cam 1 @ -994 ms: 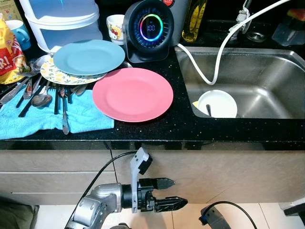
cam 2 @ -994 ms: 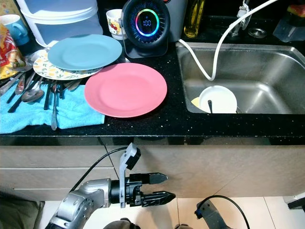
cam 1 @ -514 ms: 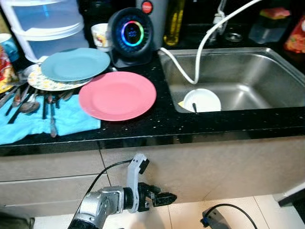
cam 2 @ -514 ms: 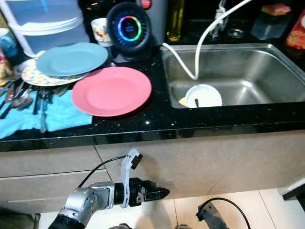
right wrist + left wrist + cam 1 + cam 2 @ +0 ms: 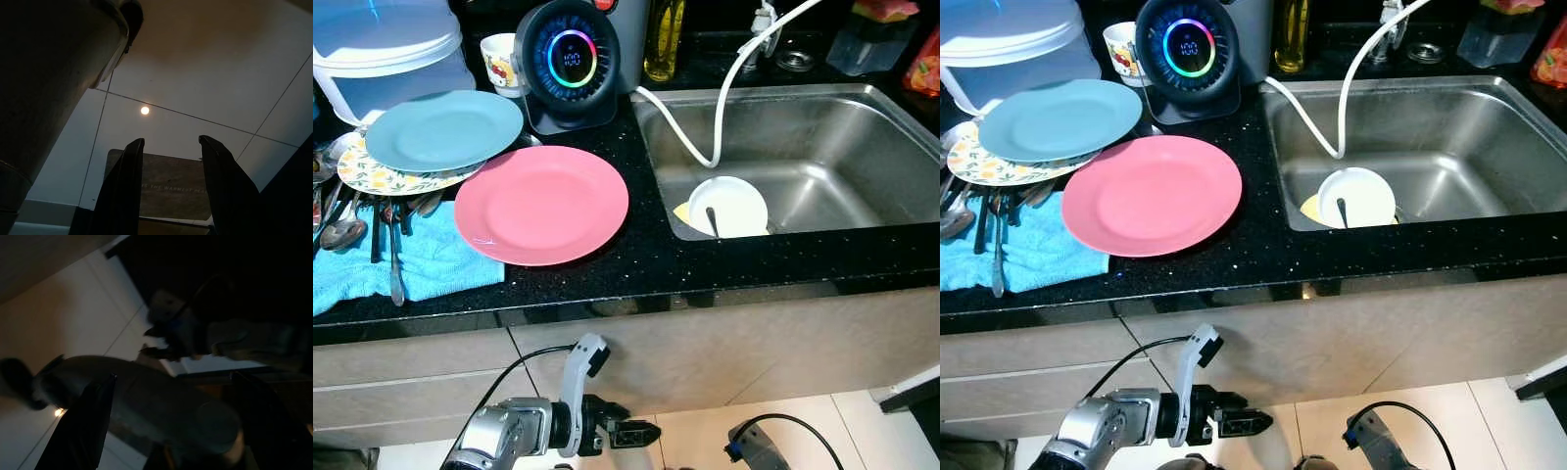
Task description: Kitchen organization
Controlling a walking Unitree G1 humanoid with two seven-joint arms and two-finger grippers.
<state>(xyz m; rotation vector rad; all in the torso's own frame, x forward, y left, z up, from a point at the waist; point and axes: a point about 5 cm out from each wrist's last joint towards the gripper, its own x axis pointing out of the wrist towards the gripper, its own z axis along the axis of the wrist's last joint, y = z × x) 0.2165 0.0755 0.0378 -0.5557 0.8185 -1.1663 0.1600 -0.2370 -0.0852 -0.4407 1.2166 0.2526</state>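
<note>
A pink plate point(image 5: 541, 204) lies on the black counter point(image 5: 636, 269), its edge over a blue towel point(image 5: 431, 269). A blue plate point(image 5: 443, 129) rests on a floral plate point(image 5: 367, 176) behind it. In the steel sink point(image 5: 862, 137) sits a white bowl point(image 5: 732, 206) with a spoon in it. My left gripper point(image 5: 641, 433) is low in front of the cabinet, well below the counter edge. In the dark left wrist view its fingers point(image 5: 85, 423) stand apart, holding nothing. My right gripper point(image 5: 172, 142) hangs open over floor tiles.
Cutlery point(image 5: 386, 220) lies on the towel. A round speaker with a glowing ring point(image 5: 570, 61), a cup point(image 5: 497, 59), an oil bottle point(image 5: 663, 39) and a plastic container point(image 5: 386, 49) line the back. A white hose point(image 5: 724, 108) hangs into the sink.
The camera has shifted, so the counter sits further left in view. My left gripper has sunk lower in the picture and shows narrower, seen more end-on.
</note>
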